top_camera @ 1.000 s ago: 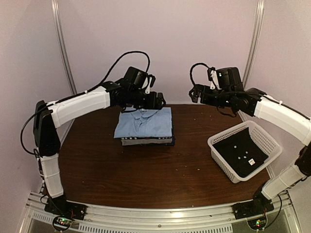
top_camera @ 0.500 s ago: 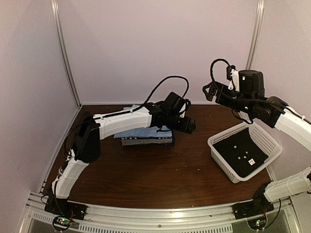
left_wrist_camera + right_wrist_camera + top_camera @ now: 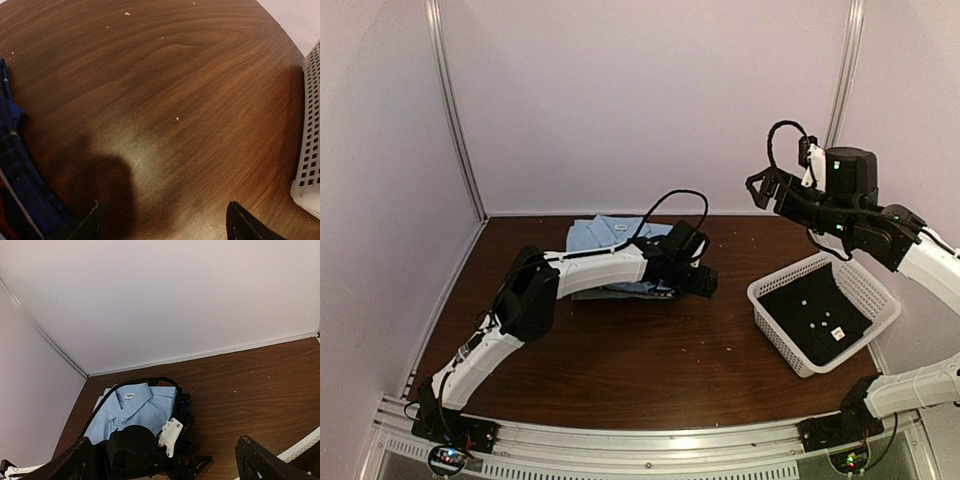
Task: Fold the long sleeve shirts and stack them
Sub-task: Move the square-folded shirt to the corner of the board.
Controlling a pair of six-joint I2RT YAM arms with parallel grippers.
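On the table point(image 3: 620, 350), bare wood runs left of and before the basket point(image 3: 865, 285). The shirts point(image 3: 605, 240) sit stacked well left of the basket, blue shirt point(image 3: 135, 412) on top. The left gripper point(image 3: 705, 283), jaws spread and empty, hangs low between stack and basket. The right gripper point(image 3: 758, 186), likewise released, is above the basket's far corner. The collar label point(image 3: 129, 396) is unreadable.

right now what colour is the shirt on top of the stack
The top shirt is plain light blue, clearest in the right wrist view.
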